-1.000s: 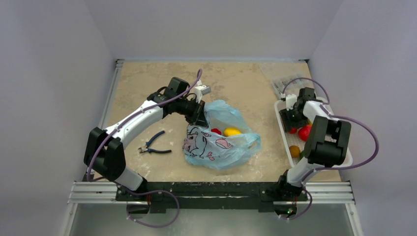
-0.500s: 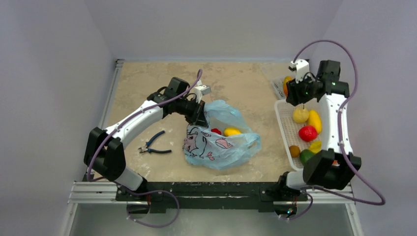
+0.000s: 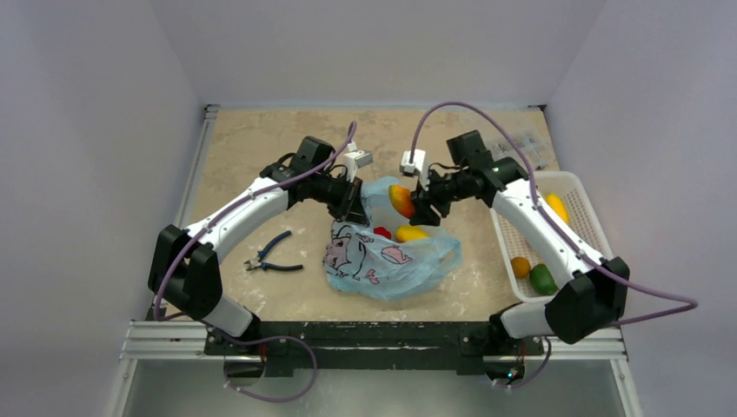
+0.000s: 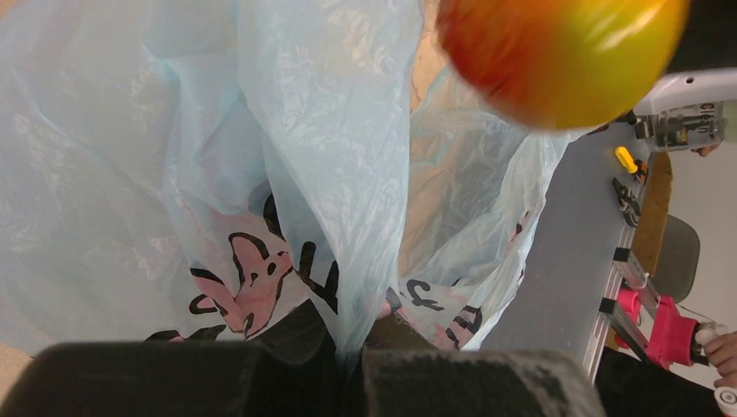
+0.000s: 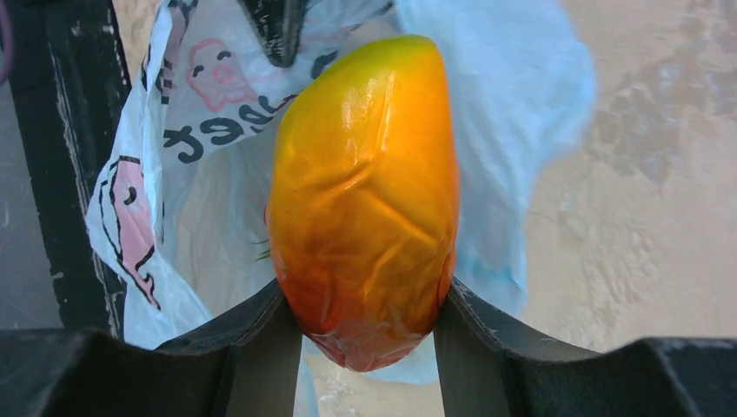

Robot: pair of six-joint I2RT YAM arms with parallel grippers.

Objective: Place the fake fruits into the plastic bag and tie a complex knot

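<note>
**Beige table, white walls: mango hangs at the bag's mouth**

Right gripper pinches a mango by its red end. It has 1 finger on each side, and the jaws are partly spread by the fruit's width. The mango is orange-yellow with a green tip. In the top view it hangs over the far edge of the bag's mouth.

Left gripper is pressed together on the rim of the bag, at the far left of the mouth, and holds the thin blue film raised. Its wrist view shows the film bunched between the black fingers, with the mango blurred at the upper right.

Below both grippers, the bag lies near the middle of the table, its pink-and-black cartoon prints facing up. 2 fruits show inside it, a red fruit and a yellow fruit, just beside each other.

Well apart, at the table's right edge, a basket holds 3 visible fruits: a long yellow fruit, an orange fruit and a green fruit.

Blue-handled pliers lie on the table left of the bag, apart from it.
</note>
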